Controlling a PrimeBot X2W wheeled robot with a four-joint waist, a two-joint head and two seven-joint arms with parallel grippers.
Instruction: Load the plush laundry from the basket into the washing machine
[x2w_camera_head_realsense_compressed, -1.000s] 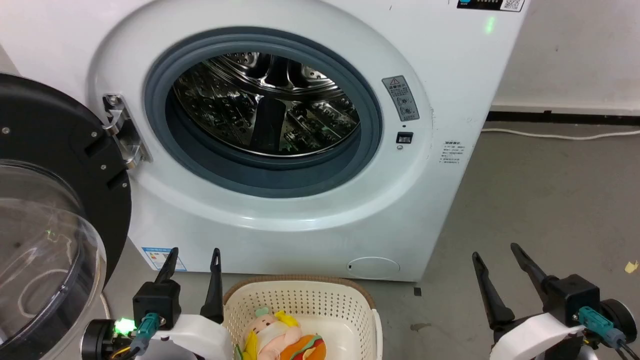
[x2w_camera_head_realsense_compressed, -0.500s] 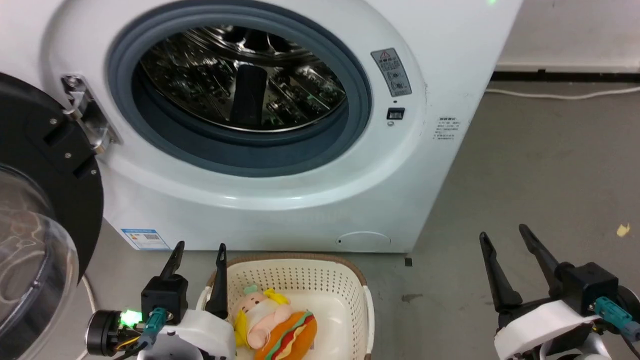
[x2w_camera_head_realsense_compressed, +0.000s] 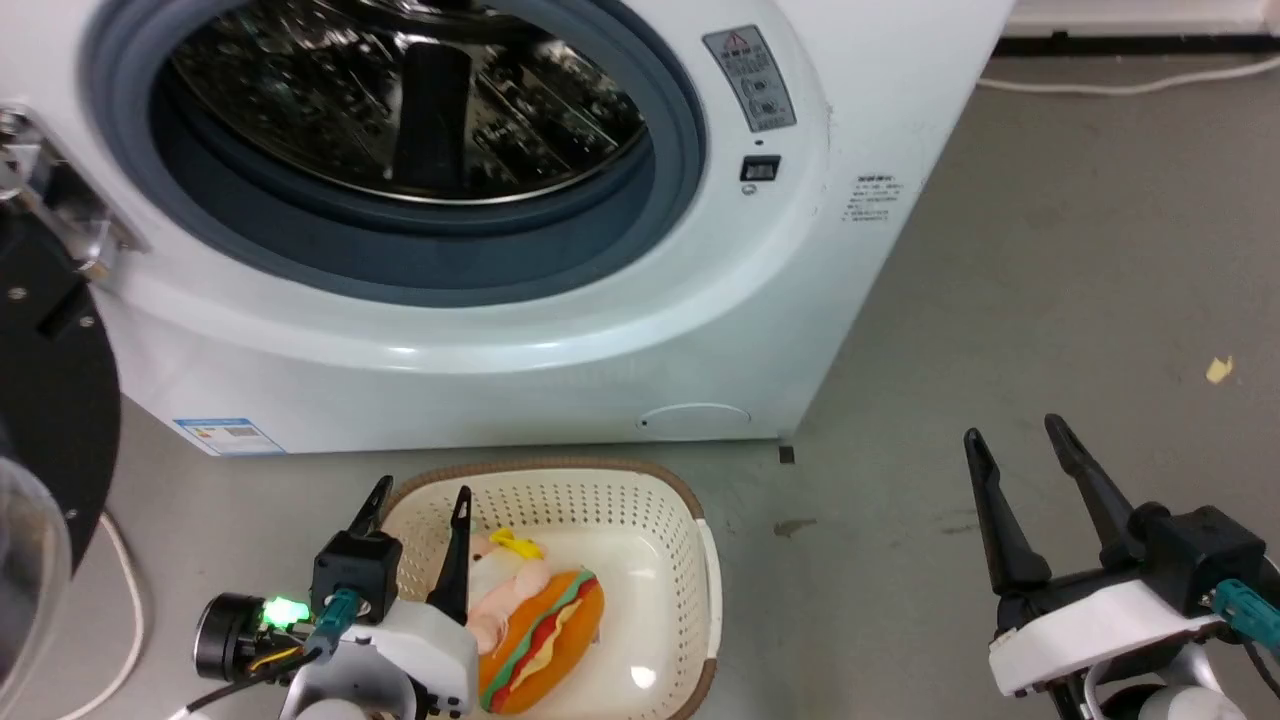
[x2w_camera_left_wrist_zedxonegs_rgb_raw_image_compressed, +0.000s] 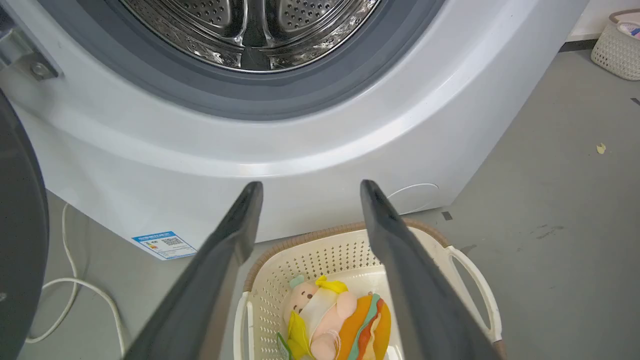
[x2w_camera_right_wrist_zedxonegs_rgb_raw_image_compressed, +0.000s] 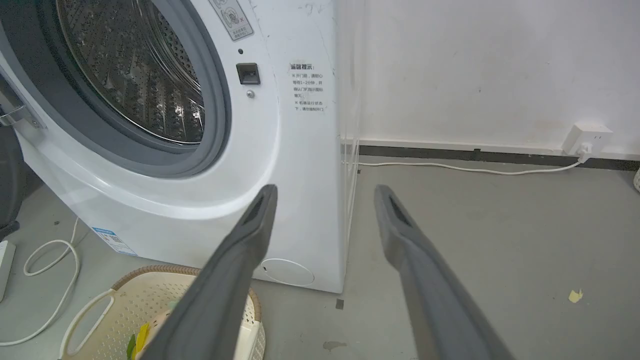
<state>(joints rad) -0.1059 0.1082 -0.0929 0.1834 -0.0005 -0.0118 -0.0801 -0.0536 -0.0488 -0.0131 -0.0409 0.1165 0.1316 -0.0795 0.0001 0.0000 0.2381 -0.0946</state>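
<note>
**Left to right.** The left gripper (x2w_camera_head_realsense_compressed: 423, 492), fingers spread and holding nothing, hangs over the left rim of the basket (x2w_camera_head_realsense_compressed: 620, 505). The plush laundry (x2w_camera_head_realsense_compressed: 540, 630) lies inside the basket, just right of and below that gripper's inner finger. Its long axis slants from near-left to far-right. Behind the basket stands the washing machine (x2w_camera_head_realsense_compressed: 500, 330), drum mouth open. The right gripper (x2w_camera_head_realsense_compressed: 1013, 430), also spread and empty, sits well apart over the floor. By judgement, the left arm is the nearer for the pick.
</note>
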